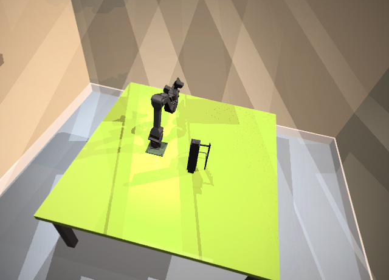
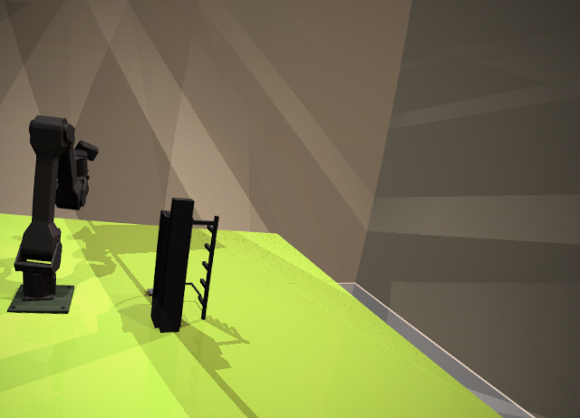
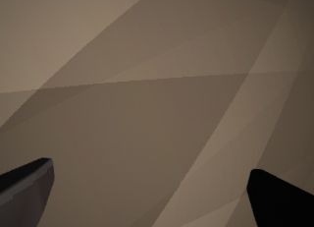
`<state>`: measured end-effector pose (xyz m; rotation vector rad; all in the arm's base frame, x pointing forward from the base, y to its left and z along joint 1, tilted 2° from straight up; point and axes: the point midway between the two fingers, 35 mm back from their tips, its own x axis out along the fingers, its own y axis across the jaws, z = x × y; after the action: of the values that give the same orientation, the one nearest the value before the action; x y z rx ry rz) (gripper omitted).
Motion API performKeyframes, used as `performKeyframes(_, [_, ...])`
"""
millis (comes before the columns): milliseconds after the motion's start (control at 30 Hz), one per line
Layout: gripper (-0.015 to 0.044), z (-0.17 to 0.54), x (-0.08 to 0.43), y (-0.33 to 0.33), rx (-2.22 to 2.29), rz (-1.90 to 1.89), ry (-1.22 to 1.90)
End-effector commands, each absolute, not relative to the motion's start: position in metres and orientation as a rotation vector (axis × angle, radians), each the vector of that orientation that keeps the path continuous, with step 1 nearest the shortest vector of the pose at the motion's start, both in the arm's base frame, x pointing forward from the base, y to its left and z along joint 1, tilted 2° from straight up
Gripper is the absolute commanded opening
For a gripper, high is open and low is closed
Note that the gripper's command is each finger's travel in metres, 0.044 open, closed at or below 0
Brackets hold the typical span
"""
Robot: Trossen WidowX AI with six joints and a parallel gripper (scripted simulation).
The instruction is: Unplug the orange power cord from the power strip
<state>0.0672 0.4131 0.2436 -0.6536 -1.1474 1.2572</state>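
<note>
1. The dark grey end effector (image 3: 153, 214) is spread wide and grips nothing; in the wrist view its 2 fingertips frame only the brown wall.
2. The tall black upright power strip (image 1: 192, 155) stands on the lime-green table (image 1: 238, 189), near the arm's base and well apart from the folded arm.
3. A thin black ladder-like rack (image 2: 207, 268) is fixed to its side.
4. No orange cord can be made out, and no readable writing.

Folded arm (image 2: 46, 208) beside upright power strip (image 2: 172, 264)
</note>
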Motion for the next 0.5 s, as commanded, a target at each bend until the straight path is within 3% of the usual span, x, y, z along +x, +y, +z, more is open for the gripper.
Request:
performKeyframes(0, [0.0374, 0.243, 0.069, 0.413, -0.655, 1.256, -1.142])
performKeyframes(267, [0.0164, 0.221, 0.141, 0.409, -0.798, 1.212, -0.934])
performKeyframes(467, [0.0160, 0.193, 0.220, 0.389, -0.948, 1.156, -0.646])
